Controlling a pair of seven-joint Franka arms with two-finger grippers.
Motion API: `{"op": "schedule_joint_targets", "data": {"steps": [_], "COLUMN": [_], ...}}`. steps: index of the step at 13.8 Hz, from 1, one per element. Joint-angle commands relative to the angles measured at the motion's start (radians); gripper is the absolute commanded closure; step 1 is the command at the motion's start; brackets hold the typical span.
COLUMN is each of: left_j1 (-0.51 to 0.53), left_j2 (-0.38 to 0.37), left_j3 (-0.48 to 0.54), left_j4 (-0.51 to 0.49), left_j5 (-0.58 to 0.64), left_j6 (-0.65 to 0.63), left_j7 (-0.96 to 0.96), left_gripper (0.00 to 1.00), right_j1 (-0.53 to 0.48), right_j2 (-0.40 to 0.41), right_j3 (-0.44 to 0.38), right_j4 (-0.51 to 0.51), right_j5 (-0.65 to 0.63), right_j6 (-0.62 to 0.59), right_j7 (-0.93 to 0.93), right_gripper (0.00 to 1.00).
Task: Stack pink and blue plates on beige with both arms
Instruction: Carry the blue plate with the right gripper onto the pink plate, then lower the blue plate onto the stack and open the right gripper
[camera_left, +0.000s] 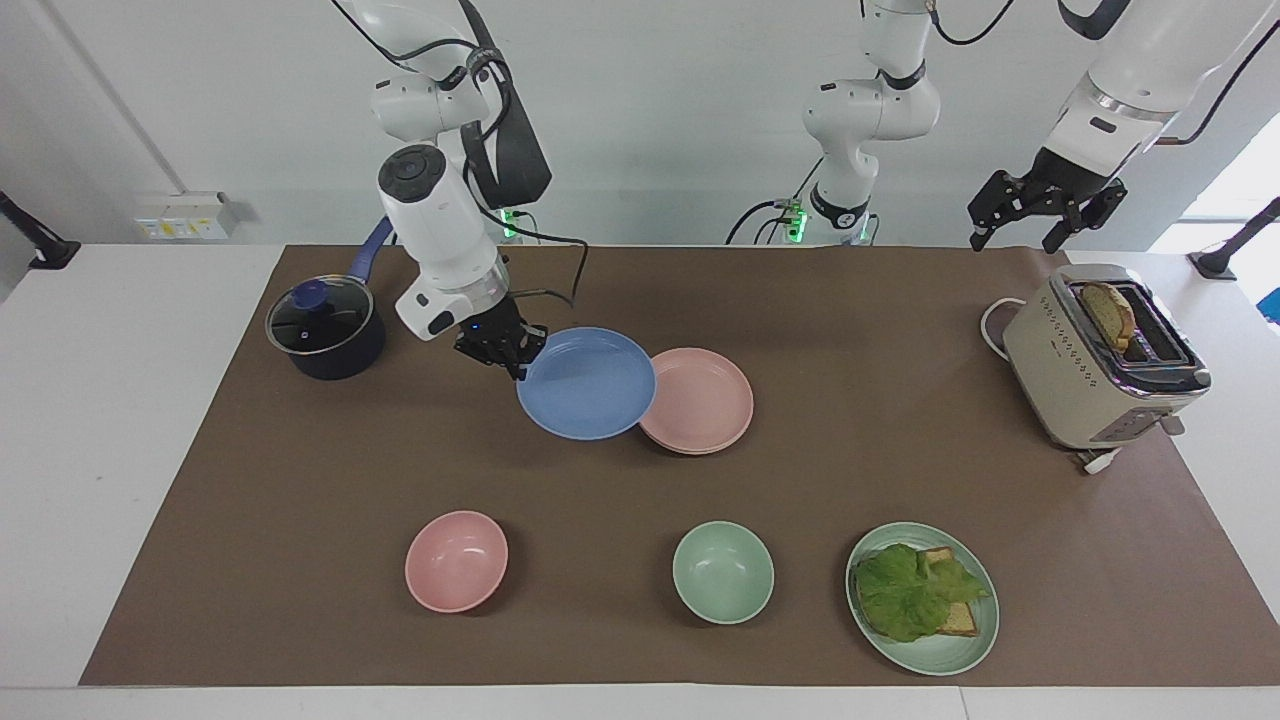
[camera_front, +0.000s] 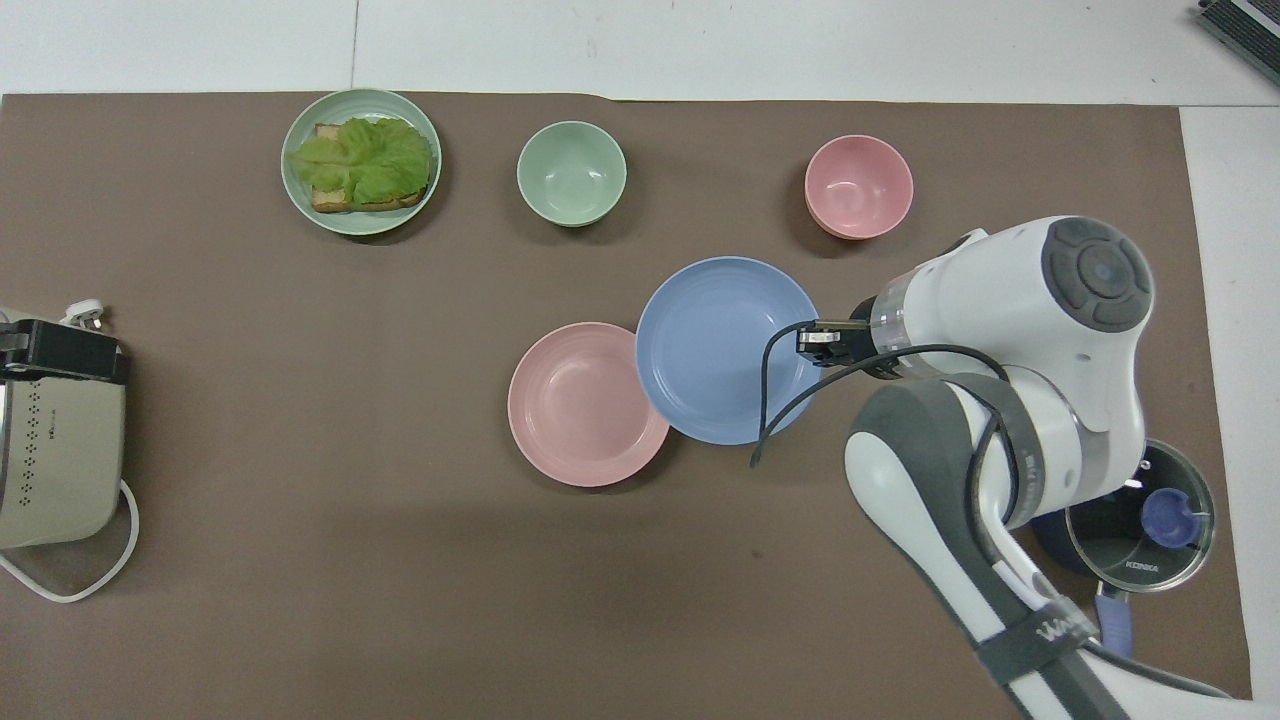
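Facing view, lower frame upward.

Bottom row: pink bowl lower left of centre, green bowl at lower middle, green plate with lettuce and toast at lower right.

Mid-frame: pink plate rests on the brown mat. A paler rim shows under its lower edge; whether that is the beige plate cannot be told.

Blue plate is held off the mat, roughly level, its shadow below it. Its edge toward the pink plate overlaps that plate's rim in both views; contact cannot be told. In the overhead view the blue plate sits at frame centre.

Right gripper is clamped on the blue plate's rim at the edge away from the pink plate. The plate extends sideways from the jaws toward frame centre; the jaws pinch only the rim.

Dark saucepan with glass lid at middle left. Toaster at right edge, a slice in one slot.

Upper right: left gripper waits in the air above the mat's corner near the toaster, fingers spread wide, holding nothing.
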Motion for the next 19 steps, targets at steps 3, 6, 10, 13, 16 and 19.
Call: {"op": "schedule_joint_targets", "data": {"steps": [3, 6, 10, 13, 16, 19], "left_j1": [0.008, 0.008, 0.008, 0.008, 0.008, 0.008], "left_j2": [0.003, 0.003, 0.003, 0.003, 0.003, 0.003], "left_j3": [-0.005, -0.005, -0.005, -0.005, -0.005, -0.005], "left_j4": [0.012, 0.012, 0.012, 0.012, 0.012, 0.012], "left_j5": [0.018, 0.018, 0.018, 0.018, 0.018, 0.018], "left_j6": [-0.018, -0.018, -0.018, -0.018, -0.018, -0.018], "left_j7": [0.004, 0.004, 0.004, 0.004, 0.004, 0.004], "left_gripper": [0.0, 0.0, 0.0, 0.0, 0.0, 0.0], "right_j1": [0.09, 0.131, 0.212, 0.222, 0.222, 0.222], "right_j2": [0.068, 0.094, 0.142, 0.156, 0.168, 0.176], "right_j3": [-0.002, -0.002, -0.002, -0.002, -0.002, -0.002], "right_j4": [0.016, -0.001, -0.011, -0.016, -0.018, -0.019], "right_j5": [0.025, 0.025, 0.025, 0.025, 0.025, 0.025], "right_j6": [0.076, 0.074, 0.132, 0.148, 0.165, 0.178], "right_j7": [0.089, 0.116, 0.188, 0.19, 0.192, 0.192], "right_gripper": [1.0, 1.0, 1.0, 1.0, 1.0, 1.0]}}
